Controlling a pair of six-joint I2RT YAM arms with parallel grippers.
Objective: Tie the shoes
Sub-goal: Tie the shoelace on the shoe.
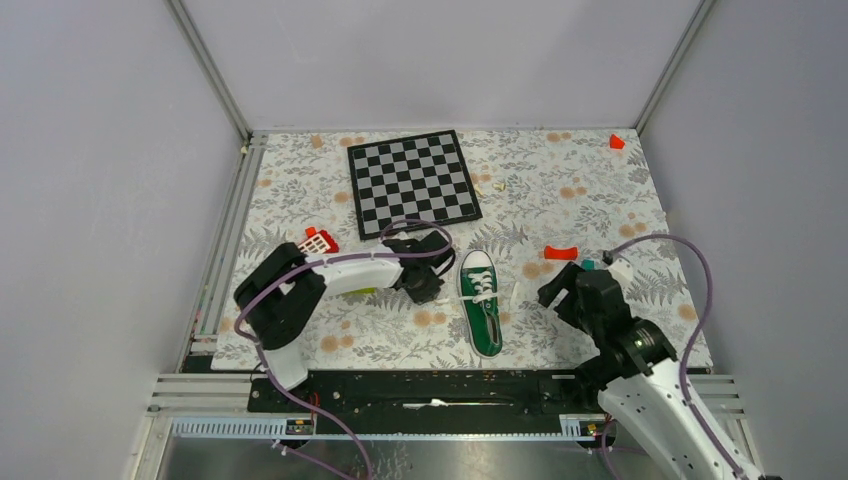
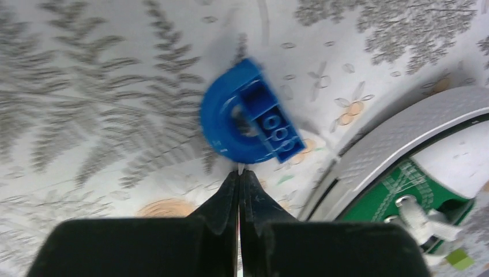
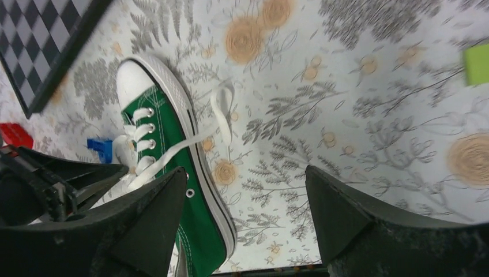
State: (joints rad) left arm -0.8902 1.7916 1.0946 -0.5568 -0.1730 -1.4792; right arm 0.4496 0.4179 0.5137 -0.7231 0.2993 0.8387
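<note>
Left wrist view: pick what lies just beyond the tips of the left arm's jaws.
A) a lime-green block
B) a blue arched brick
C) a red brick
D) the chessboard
B: a blue arched brick sits just past the tips of the left arm's jaws, which are shut, with the green sneaker off to the right edge of the view.

A robotics lab test cell. Plain grey wall panels [image 1: 100, 150] and aluminium frame posts [image 1: 208, 68] enclose a table [image 1: 590, 215] covered in floral cloth. A left arm [image 1: 300, 290] and a right arm [image 1: 645, 375], trailing purple cables [image 1: 703, 290], are bolted to a black rail [image 1: 430, 385].
</note>
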